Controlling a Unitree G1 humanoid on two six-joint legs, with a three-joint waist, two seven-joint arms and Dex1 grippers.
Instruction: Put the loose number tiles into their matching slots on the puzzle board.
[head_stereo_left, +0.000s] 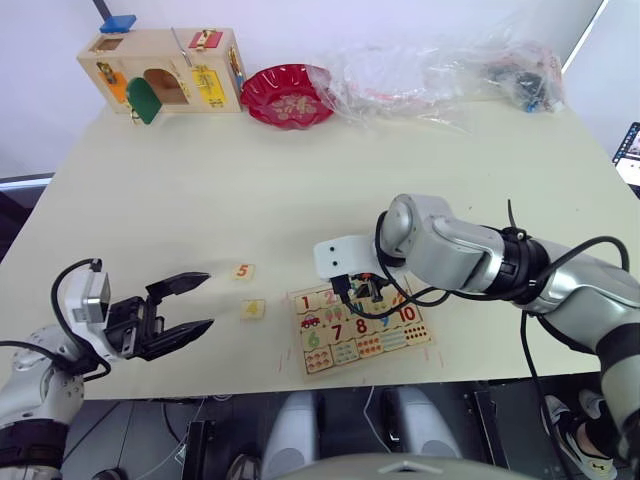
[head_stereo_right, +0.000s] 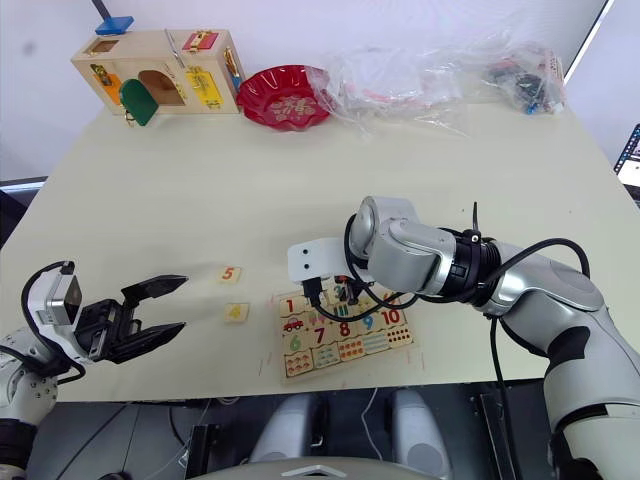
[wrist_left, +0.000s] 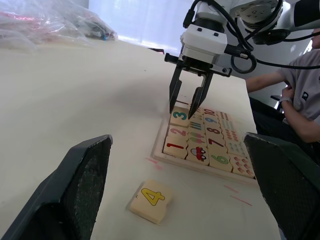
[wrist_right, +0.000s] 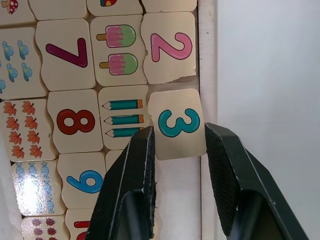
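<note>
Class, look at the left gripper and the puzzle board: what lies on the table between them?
Between the left gripper and the puzzle board lies the loose 4 tile, with the 5 tile farther back; both eye views show this.

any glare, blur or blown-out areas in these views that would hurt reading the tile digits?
Left wrist view: window band behind the right gripper is blown out, near fingers soft, but the 4 tile reads clean. Right wrist view: the 3 tile is sharp and evenly lit. Left eye view: the 5 tile is legible; the plastic bags catch glare.
</note>
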